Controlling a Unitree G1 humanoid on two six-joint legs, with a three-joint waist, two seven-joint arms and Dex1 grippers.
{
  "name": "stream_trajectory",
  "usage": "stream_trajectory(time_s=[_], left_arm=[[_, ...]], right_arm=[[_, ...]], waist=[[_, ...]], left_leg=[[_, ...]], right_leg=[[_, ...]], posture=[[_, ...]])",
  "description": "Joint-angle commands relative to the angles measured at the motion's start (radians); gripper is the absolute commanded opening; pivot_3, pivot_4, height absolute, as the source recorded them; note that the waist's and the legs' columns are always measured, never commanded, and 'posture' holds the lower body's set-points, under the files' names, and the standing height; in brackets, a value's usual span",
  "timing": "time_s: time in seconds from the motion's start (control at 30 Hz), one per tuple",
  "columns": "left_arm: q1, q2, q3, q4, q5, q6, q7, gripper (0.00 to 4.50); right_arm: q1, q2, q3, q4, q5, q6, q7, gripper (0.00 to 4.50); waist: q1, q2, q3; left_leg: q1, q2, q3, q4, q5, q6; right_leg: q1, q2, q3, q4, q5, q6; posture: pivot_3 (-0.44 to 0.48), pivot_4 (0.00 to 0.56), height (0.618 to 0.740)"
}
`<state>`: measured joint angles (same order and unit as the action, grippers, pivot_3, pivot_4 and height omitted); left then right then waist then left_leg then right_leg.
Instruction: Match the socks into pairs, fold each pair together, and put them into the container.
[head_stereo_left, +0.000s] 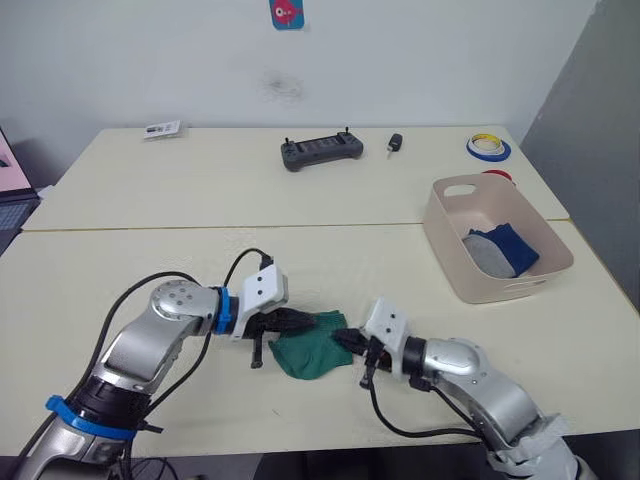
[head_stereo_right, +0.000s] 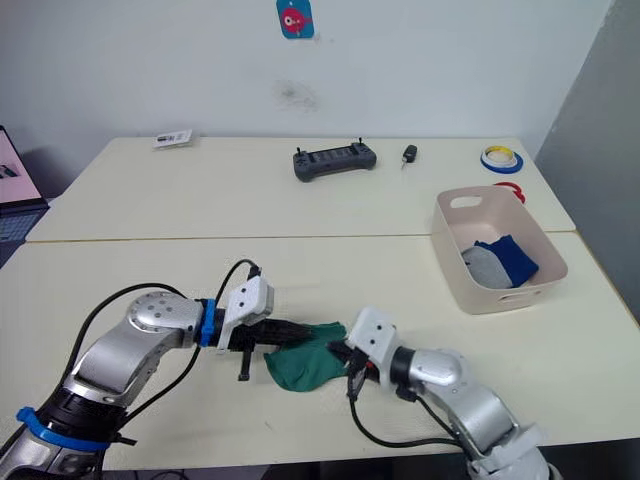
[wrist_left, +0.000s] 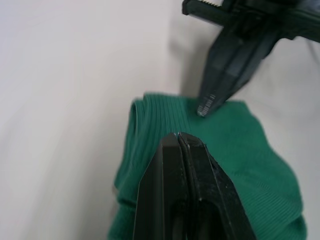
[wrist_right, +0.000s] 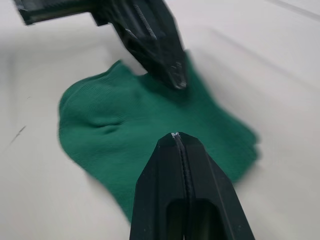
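The left gripper (head_stereo_left: 290, 322) and right gripper (head_stereo_left: 350, 341) meet from opposite sides over a green sock (head_stereo_left: 310, 345) lying flat near the front edge of a cream table (head_stereo_left: 200, 190). Each wrist view shows its own black fingers pressed together, tips resting on the green fabric; whether any cloth is pinched between them cannot be told. Both forearms lie low over the tabletop, elbows out, the wrists angled inward toward each other.

To the robot's right, well apart from the sock, stands the pale pink-beige container (head_stereo_left: 450, 250), with a grey sock (head_stereo_left: 485, 255) and a dark blue sock (head_stereo_left: 512, 247) inside. A seam line crosses the surface where two tabletops join. At the far side rest a dark handheld controller (head_stereo_left: 321, 151), a small black key fob (head_stereo_left: 396, 143), a roll of tape (head_stereo_left: 488, 147) and a small card (head_stereo_left: 161, 129), against a plain white wall carrying a blue sticker (head_stereo_left: 287, 13).

The wrist views reveal the sock's ribbed knit; the head views give the room.
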<state>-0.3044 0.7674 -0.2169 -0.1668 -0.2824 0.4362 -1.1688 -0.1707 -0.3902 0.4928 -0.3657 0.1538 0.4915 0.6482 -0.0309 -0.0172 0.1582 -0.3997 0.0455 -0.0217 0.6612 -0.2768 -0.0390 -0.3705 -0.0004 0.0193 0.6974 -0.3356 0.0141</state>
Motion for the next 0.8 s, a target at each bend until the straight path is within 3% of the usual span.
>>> stream_trajectory(time_s=[0.03, 0.27, 0.4, 0.5, 0.63, 0.8], left_arm=[[0.028, -0.007, -0.014, 0.054, 0.042, -0.051, 0.016, 0.00], [0.079, -0.013, 0.025, 0.096, 0.023, -0.048, 0.047, 0.00], [0.099, -0.040, 0.060, 0.063, -0.034, -0.065, 0.036, 0.00], [0.113, -0.037, 0.116, 0.012, -0.113, -0.034, 0.014, 0.00], [0.107, 0.027, 0.169, -0.037, -0.185, 0.041, -0.035, 0.00], [0.099, 0.035, 0.130, 0.000, -0.134, 0.008, -0.030, 0.00]], right_arm=[[-0.008, -0.003, 0.038, 0.012, -0.028, -0.011, 0.026, 0.01], [0.080, -0.112, -0.020, -0.044, -0.026, 0.007, 0.046, 0.01], [0.111, -0.099, -0.091, -0.139, 0.049, 0.036, 0.038, 0.18], [0.122, -0.074, -0.170, -0.220, 0.121, 0.094, 0.012, 0.93], [0.132, -0.074, -0.261, -0.281, 0.200, 0.182, -0.006, 2.42], [0.106, -0.037, -0.286, -0.267, 0.243, 0.265, -0.049, 4.20]], waist=[[0.002, 0.000, 0.000], [0.002, 0.000, -0.001], [0.002, 0.000, -0.002], [0.002, 0.000, -0.001], [0.002, 0.000, -0.001], [0.002, 0.000, 0.000]], left_leg=[[0.000, 0.000, 0.000, 0.000, 0.000, 0.000], [0.001, 0.001, 0.000, 0.000, 0.000, 0.000], [0.002, 0.001, 0.000, 0.000, 0.000, 0.000], [0.001, 0.002, 0.000, 0.000, 0.000, 0.000], [0.000, 0.002, -0.001, 0.000, 0.000, 0.000], [0.000, 0.001, -0.001, 0.000, 0.000, 0.000]], right_leg=[[0.000, 0.000, 0.000, 0.000, 0.000, 0.000], [0.002, -0.002, 0.000, 0.000, 0.000, 0.000], [0.003, -0.002, 0.000, 0.000, 0.000, 0.000], [0.002, -0.002, 0.000, 0.000, 0.000, 0.000], [0.001, -0.002, -0.001, 0.000, 0.000, 0.000], [0.001, -0.002, 0.000, 0.000, 0.000, 0.000]], posture=[[0.000, 0.150, 0.740], [0.000, 0.150, 0.740], [0.000, 0.150, 0.740], [0.000, 0.150, 0.740], [0.000, 0.150, 0.740], [0.000, 0.150, 0.740]])
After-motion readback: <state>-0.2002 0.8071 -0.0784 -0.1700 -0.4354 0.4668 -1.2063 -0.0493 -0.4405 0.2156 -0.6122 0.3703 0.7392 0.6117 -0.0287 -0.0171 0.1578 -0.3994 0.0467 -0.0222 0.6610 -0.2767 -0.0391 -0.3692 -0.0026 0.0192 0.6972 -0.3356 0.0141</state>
